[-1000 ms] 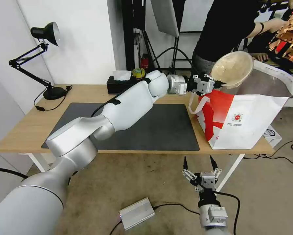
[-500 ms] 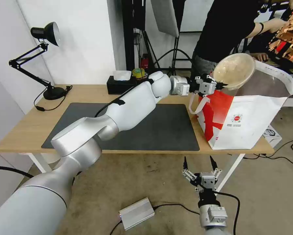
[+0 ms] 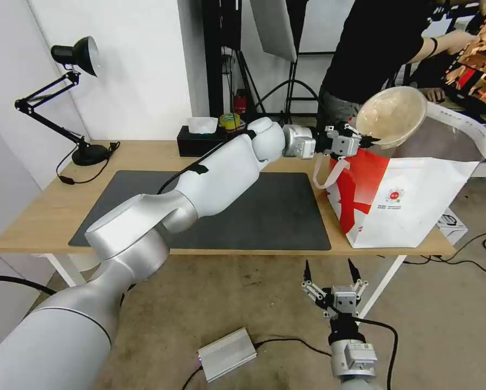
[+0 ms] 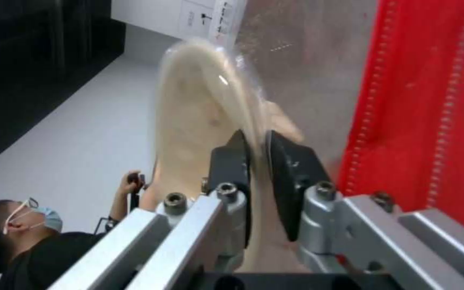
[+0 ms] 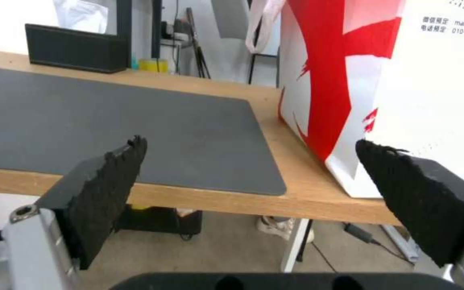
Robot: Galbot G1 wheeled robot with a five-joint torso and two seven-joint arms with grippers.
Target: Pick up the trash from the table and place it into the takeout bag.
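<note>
Beige bowl (image 3: 392, 115) rim being released by left gripper (image 3: 368, 142), above takeout bag (image 3: 411, 200).

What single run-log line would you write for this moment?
left claw: opening on beige bowl rim, tilted over takeout bag mouth | right claw: open, idle below table edge | bowl: being released

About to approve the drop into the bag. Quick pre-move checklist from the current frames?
1. Left gripper clamped on beige bowl rim: not ok, already opening.
2. Bowl above the takeout bag opening: ok, tilted over its near-left edge.
3. Bag upright on table: ok.
4. Room inside bag: cannot tell.
5. Right gripper open, parked below the table edge, out of the way: ok.
6. Person close behind the bag: not ok.
</note>
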